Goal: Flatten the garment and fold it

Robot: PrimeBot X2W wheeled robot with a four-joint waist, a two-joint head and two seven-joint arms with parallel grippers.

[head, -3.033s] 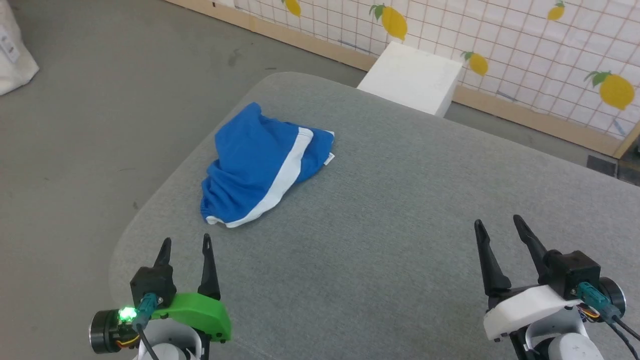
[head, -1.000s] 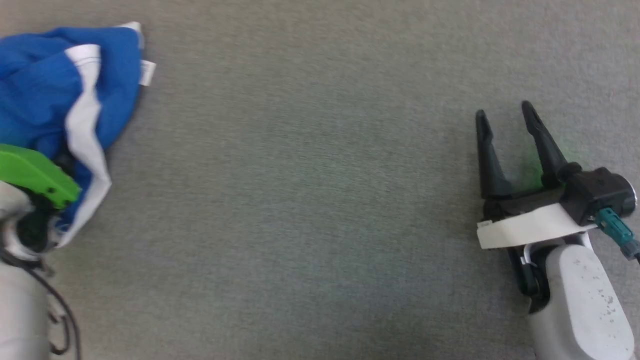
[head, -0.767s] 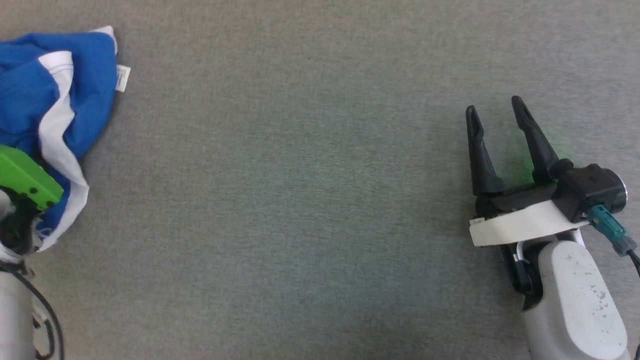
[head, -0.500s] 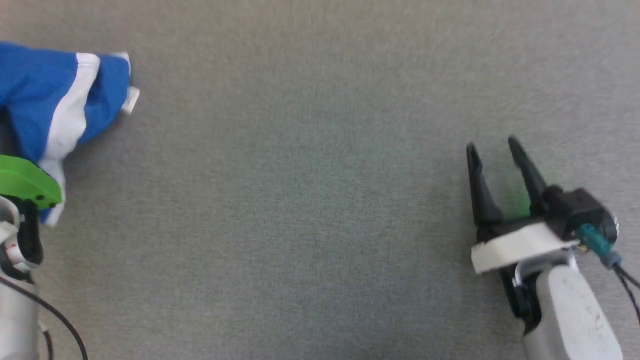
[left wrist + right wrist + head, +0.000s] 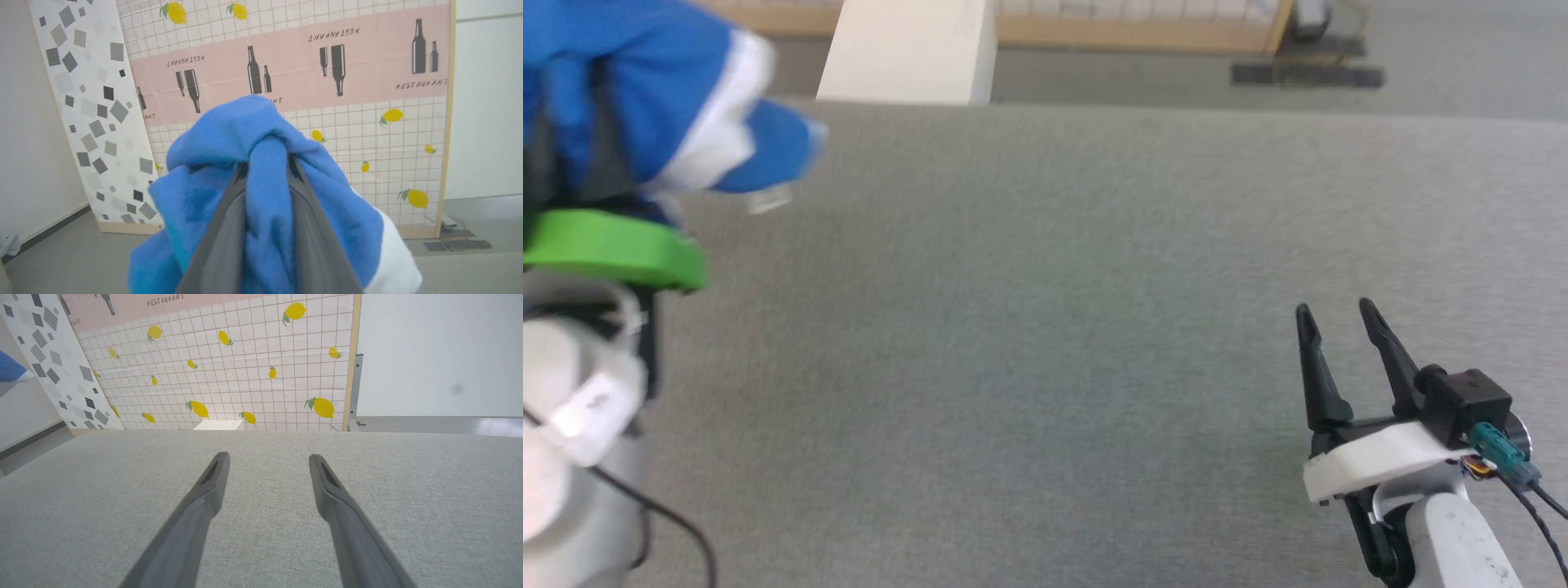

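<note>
The garment (image 5: 265, 130) is being gripped, bunched, by the left hand (image 5: 267, 165) above the left part of the table (image 5: 1045, 327). The right hand (image 5: 1335, 308) is being held spread and empty over it.

colour rundown, fwiw:
- garment (image 5: 645, 90): bright blue, broad white band
- table (image 5: 1045, 327): plain grey weave
- left gripper (image 5: 267, 168): dark grey fingers (image 5: 220, 228), lime green mount (image 5: 613, 249)
- right gripper (image 5: 1333, 308): black fingers, white shell (image 5: 1380, 461), teal plug (image 5: 1494, 461)
- behind table: white box (image 5: 907, 49); lemon panel (image 5: 229, 375), white grid, yellow lemons, green leaves; pink band (image 5: 367, 53), black bottles; side panel (image 5: 81, 102), white, scattered grey squares
</note>
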